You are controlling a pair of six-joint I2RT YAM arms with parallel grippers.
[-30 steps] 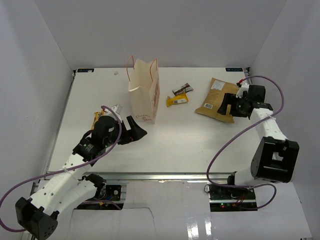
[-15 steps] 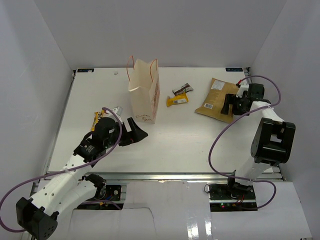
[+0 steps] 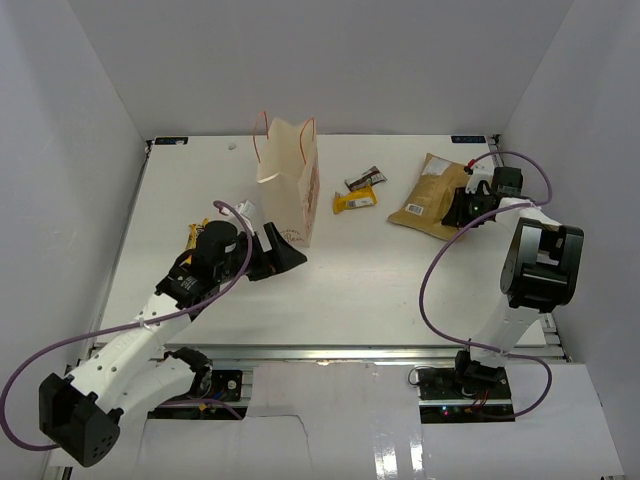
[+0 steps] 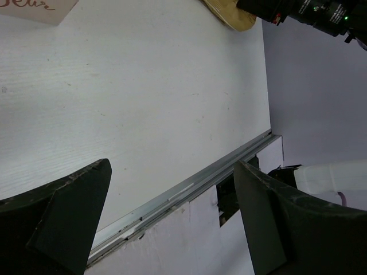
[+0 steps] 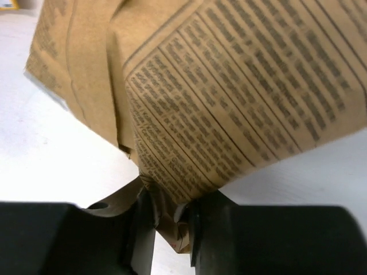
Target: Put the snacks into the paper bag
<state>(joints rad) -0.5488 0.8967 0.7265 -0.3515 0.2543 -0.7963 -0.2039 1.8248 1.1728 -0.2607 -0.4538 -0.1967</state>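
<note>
Right of the paper bag (image 3: 290, 195), seen from above, the chip bag (image 3: 428, 195) lies flat and well apart from it. The yellow wrapper (image 3: 357, 201) and the dark bar (image 3: 365, 179) lie between the two. The paper bag stands upright, mouth upward. The right gripper (image 3: 463, 206) sits at the chip bag's edge farthest from the paper bag. The left gripper (image 3: 283, 256) hovers just in front of the paper bag's base, jaws spread.

On the left wrist camera, the left gripper (image 4: 172, 166) shows both fingers far apart with only bare table (image 4: 143, 86) between them. A corner of the paper bag (image 4: 34, 8) shows at top left, and the chip bag (image 4: 232, 14) lies beyond it.

On the right wrist camera, the right gripper (image 5: 172, 220) is pinched narrow on a folded corner of the chip bag (image 5: 241, 103), with crinkled film wedged between the fingers.

The chip bag looks light, puffy and crushable, and its film looks slick. A pinch at the sealed edge, as here, seems safest, since squeezing the belly would likely break chips. It looks wide against the paper bag's mouth, so it probably needs to go in edge-first, and the light paper bag may tip if nudged.
</note>
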